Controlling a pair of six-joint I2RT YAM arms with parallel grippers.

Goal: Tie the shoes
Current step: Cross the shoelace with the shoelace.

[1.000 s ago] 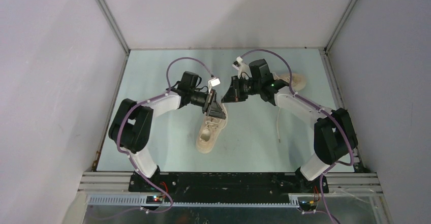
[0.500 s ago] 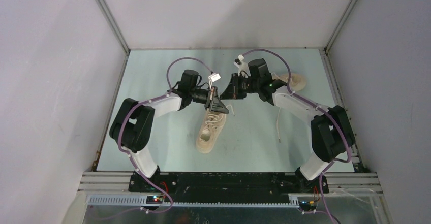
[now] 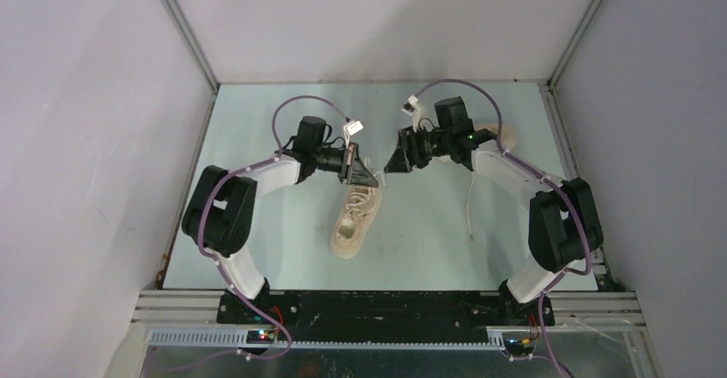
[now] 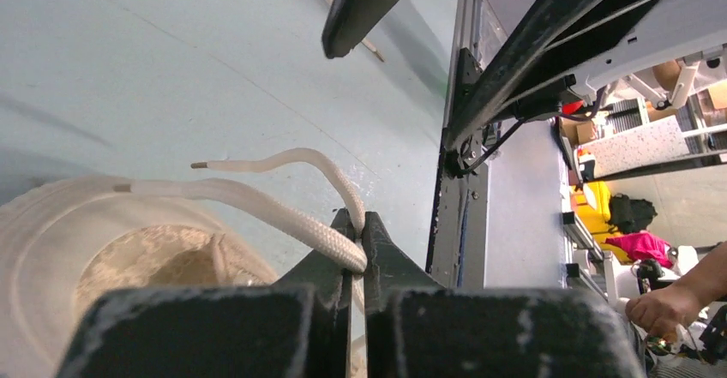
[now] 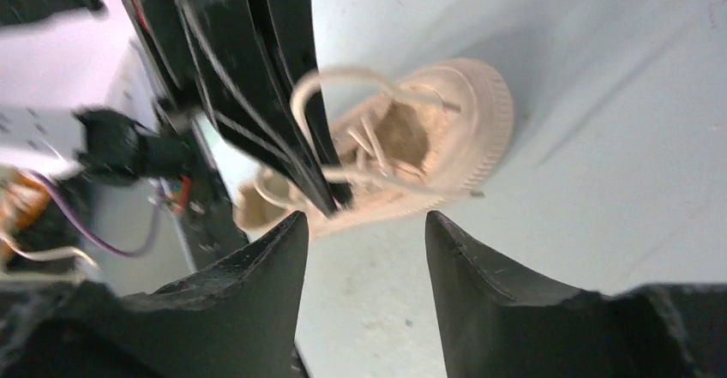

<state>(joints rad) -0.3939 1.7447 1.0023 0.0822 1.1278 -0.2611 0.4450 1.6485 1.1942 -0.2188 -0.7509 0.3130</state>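
Left claw (image 4: 360, 224) is pressed together, pinching an off-white lace (image 4: 257, 200) of the near shoe (image 3: 353, 219); two lace ends stick out toward 9 o'clock in the left wrist view. This shoe lies approx. at bench (image 3: 257, 138) centre, long axis 1 to 7 o'clock. Right claw (image 3: 396, 159) is spread, at 3 o'clock of the left one, not touching it. Second shoe (image 3: 504, 135) sits at 2 o'clock, partly behind the right arm.
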